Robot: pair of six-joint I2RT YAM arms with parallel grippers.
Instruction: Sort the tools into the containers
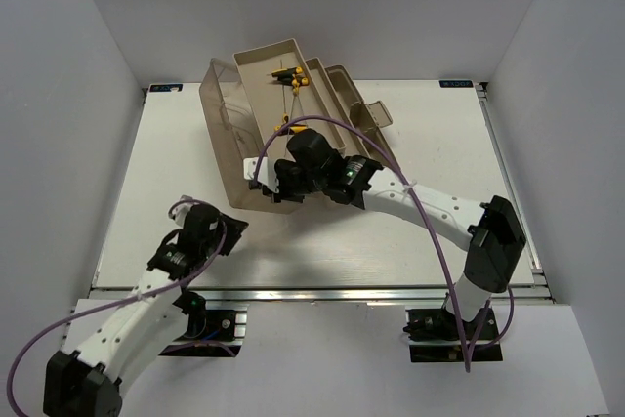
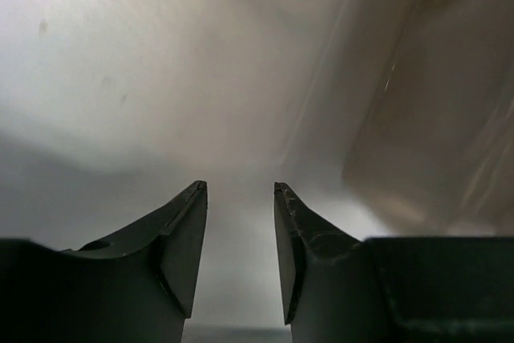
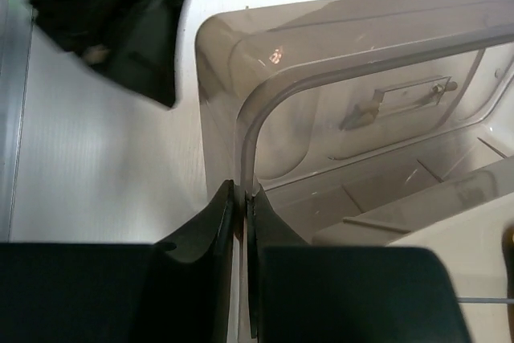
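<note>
Hex keys (image 1: 290,75) with yellow and black handles lie in the top tray (image 1: 259,63) of the opened toolbox (image 1: 376,114), at the far middle of the worktop (image 1: 391,241). The right tool (image 3: 242,192) is pinched almost closed on the edge of the see-through brown lid (image 3: 337,62). The left tool (image 2: 239,189) is half open with nothing between its jaws, near the lid

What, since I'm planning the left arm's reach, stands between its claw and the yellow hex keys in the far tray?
The open brown lid, pinched at its edge by the right claw, stands between the left claw and the hex keys.
</note>
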